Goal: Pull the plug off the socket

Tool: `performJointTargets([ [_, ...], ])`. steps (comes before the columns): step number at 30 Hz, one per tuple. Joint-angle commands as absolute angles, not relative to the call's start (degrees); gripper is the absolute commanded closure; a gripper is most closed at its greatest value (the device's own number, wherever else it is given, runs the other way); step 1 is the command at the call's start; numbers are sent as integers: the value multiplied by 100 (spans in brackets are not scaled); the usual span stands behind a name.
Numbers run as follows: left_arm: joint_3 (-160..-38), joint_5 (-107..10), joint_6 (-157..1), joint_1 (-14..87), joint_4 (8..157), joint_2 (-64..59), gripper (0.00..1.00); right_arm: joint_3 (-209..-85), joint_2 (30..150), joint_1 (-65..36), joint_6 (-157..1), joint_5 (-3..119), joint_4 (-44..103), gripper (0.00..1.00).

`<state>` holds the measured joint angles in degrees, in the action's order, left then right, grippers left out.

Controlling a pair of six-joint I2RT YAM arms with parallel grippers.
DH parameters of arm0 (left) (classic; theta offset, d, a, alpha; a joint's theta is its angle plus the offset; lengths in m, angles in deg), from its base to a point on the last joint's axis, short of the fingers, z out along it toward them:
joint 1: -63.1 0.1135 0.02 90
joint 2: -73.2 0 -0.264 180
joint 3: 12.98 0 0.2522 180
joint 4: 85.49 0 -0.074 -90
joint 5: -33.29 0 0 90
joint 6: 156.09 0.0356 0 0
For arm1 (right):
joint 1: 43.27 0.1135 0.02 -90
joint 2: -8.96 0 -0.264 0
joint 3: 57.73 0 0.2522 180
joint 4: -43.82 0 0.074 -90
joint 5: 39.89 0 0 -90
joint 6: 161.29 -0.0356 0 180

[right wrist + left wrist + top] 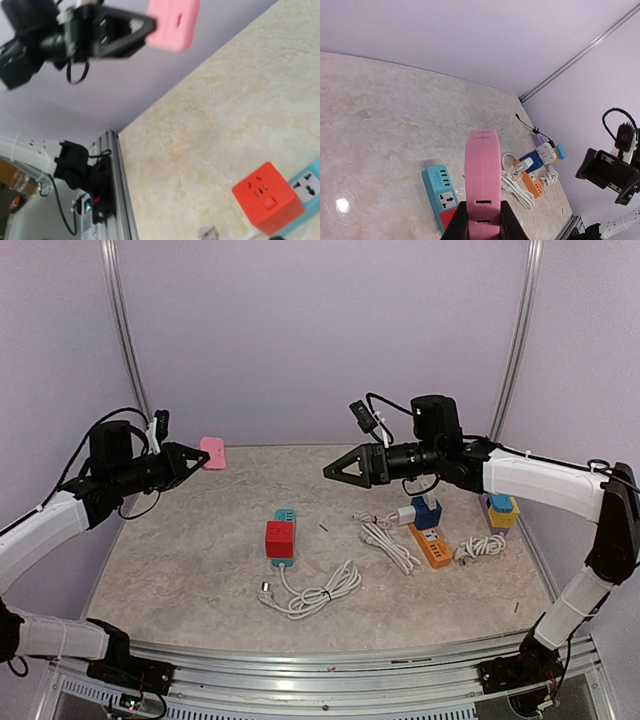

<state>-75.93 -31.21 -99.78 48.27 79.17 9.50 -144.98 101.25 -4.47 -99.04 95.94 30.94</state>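
Left tool [197,456]: raised above the far left corner of the bench [190,570], pressed onto the near end of a pink socket block [212,453]. The block is in the air, clear of the surface, sticking out past the fingertips. In the left wrist view its slotted face is towards the camera and a finger [461,222] sits tight against each side. No plug or cord shows on it.

Right tool [330,472]: held high over mid-bench, pointing left at the pink block, well apart from it. Nothing shows in it. The jaws stand wide open; its own wrist view shows none of its fingers.

On the bench, centre: a red cube adapter [279,539] sits on a teal power strip [285,515], with a coiled white cable [318,592] just in front.

Right side: an orange power strip [432,545] with a blue block [428,512] and a white charger [405,513] at its far end, loose white cord beside them. A yellow and blue block [500,513] is near the right edge.
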Motion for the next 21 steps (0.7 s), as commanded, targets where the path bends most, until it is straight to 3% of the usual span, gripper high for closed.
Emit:
performJointTargets([
  [1,-7790,-2978,-10206,5606,7807,506,100,-14237,9866,-487,-9505,9426,2703,7],
  [10,-8765,-1739,-9993,6139,7886,-1675,100,-13655,9612,-487,-9532,9356,2891,7],
  [21,-10317,-1652,-9971,5818,7730,-3886,100,-13224,9488,-487,-9728,9391,3194,7],
])
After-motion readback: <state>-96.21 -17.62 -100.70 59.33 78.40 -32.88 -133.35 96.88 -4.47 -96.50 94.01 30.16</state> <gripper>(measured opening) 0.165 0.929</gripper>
